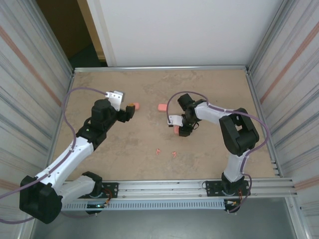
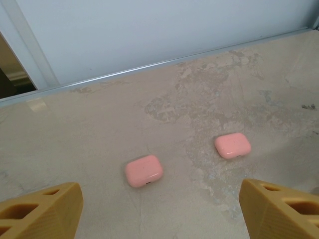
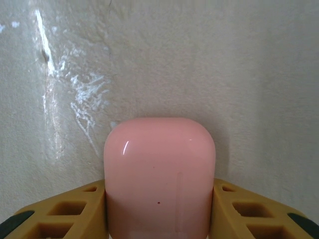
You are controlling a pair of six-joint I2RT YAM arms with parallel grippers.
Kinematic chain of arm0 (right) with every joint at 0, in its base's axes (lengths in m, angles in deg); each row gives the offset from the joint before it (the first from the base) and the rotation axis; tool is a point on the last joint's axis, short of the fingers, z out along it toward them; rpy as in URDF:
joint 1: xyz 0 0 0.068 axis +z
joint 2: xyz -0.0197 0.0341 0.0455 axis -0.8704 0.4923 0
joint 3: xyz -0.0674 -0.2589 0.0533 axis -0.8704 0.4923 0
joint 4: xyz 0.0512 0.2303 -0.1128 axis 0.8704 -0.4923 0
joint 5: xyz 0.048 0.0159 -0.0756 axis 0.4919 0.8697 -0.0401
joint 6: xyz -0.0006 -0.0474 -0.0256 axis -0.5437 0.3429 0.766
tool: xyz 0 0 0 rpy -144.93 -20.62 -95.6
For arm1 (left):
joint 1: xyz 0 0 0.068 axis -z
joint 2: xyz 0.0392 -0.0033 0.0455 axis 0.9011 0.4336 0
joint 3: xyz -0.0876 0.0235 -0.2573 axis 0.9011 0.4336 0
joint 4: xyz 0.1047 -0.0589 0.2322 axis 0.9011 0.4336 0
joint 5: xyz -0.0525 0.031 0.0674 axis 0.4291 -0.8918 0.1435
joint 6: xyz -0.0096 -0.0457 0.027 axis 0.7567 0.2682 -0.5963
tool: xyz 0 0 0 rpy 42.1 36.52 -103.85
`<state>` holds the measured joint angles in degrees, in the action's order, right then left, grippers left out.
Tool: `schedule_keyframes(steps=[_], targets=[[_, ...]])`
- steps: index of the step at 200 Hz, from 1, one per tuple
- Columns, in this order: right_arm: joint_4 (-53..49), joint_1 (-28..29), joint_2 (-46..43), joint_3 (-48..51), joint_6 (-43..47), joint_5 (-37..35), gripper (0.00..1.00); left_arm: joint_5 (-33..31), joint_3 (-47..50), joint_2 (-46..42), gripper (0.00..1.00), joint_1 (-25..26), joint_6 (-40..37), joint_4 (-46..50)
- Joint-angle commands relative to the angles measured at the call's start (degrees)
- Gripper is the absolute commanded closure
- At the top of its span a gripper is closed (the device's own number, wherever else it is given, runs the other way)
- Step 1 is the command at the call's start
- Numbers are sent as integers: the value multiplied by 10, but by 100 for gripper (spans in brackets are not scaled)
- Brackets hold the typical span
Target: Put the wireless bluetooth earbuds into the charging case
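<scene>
A pink charging case (image 3: 159,174) stands between the yellow fingers (image 3: 60,214) of my right gripper (image 3: 159,221), which press on both of its sides. From above, that gripper (image 1: 178,130) is low over the table's middle, with the case (image 1: 177,131) in it. Two tiny salmon-pink earbuds (image 1: 158,151) (image 1: 174,154) lie loose on the table in front of it, toward the arm bases. My left gripper (image 2: 159,219) is open, with nothing between its fingers. It points at two more closed pink cases (image 2: 144,171) (image 2: 233,145) lying flat.
From above, the two spare cases (image 1: 133,105) (image 1: 162,107) lie in the far half of the table, the left one just beyond my left gripper (image 1: 128,113). A metal rim (image 1: 159,67) borders the beige tabletop, with walls close on both sides.
</scene>
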<state>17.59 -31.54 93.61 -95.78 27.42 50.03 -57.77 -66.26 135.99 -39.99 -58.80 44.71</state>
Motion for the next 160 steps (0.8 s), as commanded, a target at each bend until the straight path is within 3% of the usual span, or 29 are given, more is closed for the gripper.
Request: schedule_keyframes(steps=[1, 87, 160], targets=[[13, 3, -51, 4, -14, 13, 64, 18, -7, -3, 18, -6, 5, -5], [63, 13, -172, 15, -48, 45, 65, 109, -44, -22, 18, -6, 95, 29], [138, 27, -261, 43, -70, 45, 65, 189, -50, -11, 18, -6, 158, -9]])
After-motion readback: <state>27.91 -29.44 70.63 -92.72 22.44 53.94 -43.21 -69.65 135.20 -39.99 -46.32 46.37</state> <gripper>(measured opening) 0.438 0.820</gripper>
